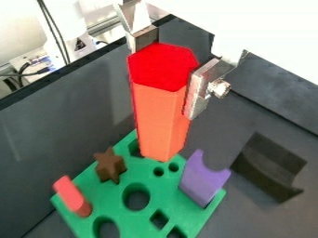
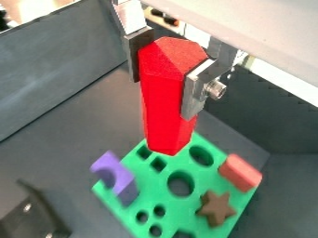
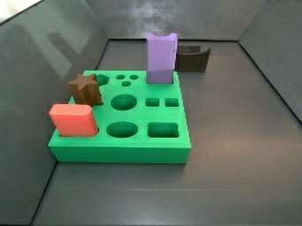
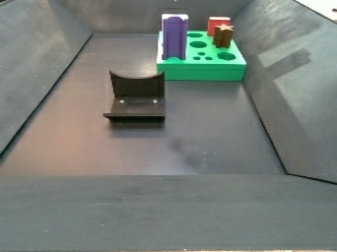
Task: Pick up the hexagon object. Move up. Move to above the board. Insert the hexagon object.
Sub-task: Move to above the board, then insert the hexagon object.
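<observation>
In both wrist views my gripper is shut on the hexagon object, a tall bright red prism held upright near its top. Its lower end hangs over a corner region of the green board; it does not touch the board. Both side views show the board on the floor, with neither the gripper nor the hexagon object in their frames.
On the board stand a purple block, a salmon-pink block and a brown star. The dark fixture stands beside the board. Grey walls enclose the floor.
</observation>
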Robot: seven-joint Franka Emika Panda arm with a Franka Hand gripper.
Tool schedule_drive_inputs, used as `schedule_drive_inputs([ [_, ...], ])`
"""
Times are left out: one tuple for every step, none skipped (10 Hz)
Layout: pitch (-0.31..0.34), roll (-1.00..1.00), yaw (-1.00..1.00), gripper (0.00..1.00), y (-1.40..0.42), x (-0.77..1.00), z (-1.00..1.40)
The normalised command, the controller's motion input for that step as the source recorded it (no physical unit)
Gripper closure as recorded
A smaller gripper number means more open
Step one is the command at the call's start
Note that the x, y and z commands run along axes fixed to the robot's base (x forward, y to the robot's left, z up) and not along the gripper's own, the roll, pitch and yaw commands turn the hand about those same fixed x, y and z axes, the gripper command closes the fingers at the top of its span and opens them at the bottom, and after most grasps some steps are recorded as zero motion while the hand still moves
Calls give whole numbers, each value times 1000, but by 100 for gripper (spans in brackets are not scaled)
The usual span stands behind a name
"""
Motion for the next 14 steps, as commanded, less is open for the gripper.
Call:
schedule_drive_inputs([
  [142, 4, 6, 100, -498, 180, 61],
  [129, 9, 8, 100, -301, 122, 52],
  [-4, 0, 0, 100, 0, 0, 0],
  [-20, 0, 0, 100, 0, -37, -37],
  [-27, -26, 0, 100, 89, -89, -151],
  [-41, -71, 3, 100, 171, -100, -220],
  [-49, -76, 17, 100, 186, -174, -271],
  [-57, -86, 6, 100, 183, -177, -260],
  [-51, -87, 0, 100, 220, -229, -277],
  [-66, -97, 0, 100, 249, -291, -297],
  [-87, -161, 0, 100, 311, -337, -329],
  [-106, -236, 0, 100, 337, -251, -297],
  [-137, -320, 0, 100, 403, -231, -291],
  [-173, -386, -29, 100, 426, -200, -314],
])
